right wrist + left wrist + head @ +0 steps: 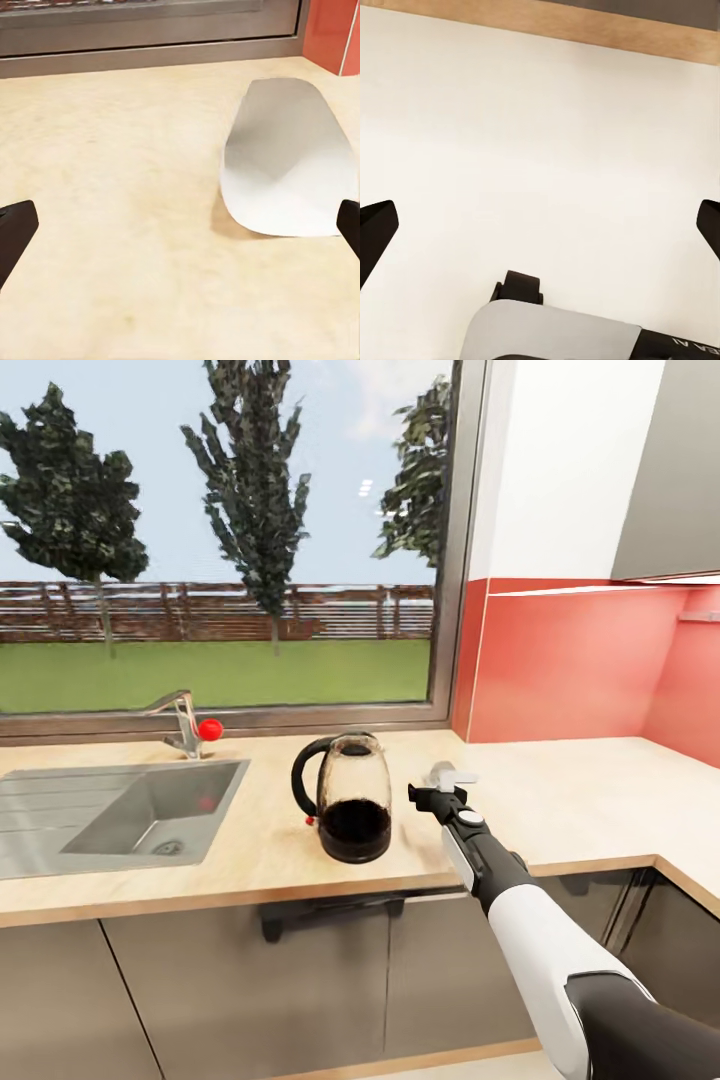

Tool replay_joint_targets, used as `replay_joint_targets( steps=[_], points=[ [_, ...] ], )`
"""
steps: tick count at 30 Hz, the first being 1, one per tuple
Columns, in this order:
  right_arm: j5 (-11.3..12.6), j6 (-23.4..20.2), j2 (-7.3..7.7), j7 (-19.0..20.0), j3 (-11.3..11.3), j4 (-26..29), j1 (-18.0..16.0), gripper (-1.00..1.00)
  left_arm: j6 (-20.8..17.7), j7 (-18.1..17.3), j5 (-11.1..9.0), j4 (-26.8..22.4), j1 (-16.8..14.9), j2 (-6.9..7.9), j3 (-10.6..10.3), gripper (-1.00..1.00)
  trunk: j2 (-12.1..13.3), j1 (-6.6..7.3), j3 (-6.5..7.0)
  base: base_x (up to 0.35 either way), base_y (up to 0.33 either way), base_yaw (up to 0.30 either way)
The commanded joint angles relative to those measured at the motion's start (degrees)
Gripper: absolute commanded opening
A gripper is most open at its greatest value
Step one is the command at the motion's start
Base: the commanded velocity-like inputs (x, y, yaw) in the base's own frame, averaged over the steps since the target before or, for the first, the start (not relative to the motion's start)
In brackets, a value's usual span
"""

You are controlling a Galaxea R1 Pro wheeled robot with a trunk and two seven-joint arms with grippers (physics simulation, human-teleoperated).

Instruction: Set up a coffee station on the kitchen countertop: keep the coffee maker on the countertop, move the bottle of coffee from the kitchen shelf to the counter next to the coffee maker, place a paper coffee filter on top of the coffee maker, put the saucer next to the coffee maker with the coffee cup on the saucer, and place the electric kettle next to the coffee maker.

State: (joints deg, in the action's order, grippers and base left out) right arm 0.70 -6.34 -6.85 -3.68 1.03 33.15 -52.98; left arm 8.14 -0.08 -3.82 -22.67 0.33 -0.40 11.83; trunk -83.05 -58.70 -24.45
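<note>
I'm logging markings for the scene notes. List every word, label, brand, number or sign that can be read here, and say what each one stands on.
"EA AI": cut-off upside-down letters at the frame edge on the robot's own dark housing, left wrist view; the rest is out of frame.
Electric kettle: no label readable.
Paper coffee filter: plain white, no print.
Right tool, tap and kitchen countertop: no text visible.

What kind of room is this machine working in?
It looks like a home kitchen, a simulated one. A light-wood countertop holds a steel sink with a tap under a big window, and an electric kettle stands beside the sink, with a red backsplash on the wall.
</note>
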Motion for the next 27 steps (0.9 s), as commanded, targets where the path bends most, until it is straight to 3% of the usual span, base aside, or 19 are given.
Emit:
replay_joint_targets(
  steps=[1,21,27],
  points=[
    [0.1,-0.3,-0.01,-0.3,0.1,0.1,0.0,1.00,0.0,0.0,-0.4,-0.1,0.0,-0.03,0.0,1.00,0.0,-0.02,-0.05,0.209,0.059,0.000],
    [0.0,-0.2,0.08,-0.3,0.1,0.0,0.0,1.00,0.1,0.0,-0.4,-0.1,0.0,-0.03,0.0,1.00,0.0,-0.02,-0.05,0.116,0.007,0.000],
    [0.0,2.2,0.08,-0.3,0.0,-3.4,0.0,1.00,0.1,0.0,-0.4,-0.1,0.0,-0.03,0.0,1.00,0.0,-0.02,-0.05,0.067,0.000,0.000]
  ],
)
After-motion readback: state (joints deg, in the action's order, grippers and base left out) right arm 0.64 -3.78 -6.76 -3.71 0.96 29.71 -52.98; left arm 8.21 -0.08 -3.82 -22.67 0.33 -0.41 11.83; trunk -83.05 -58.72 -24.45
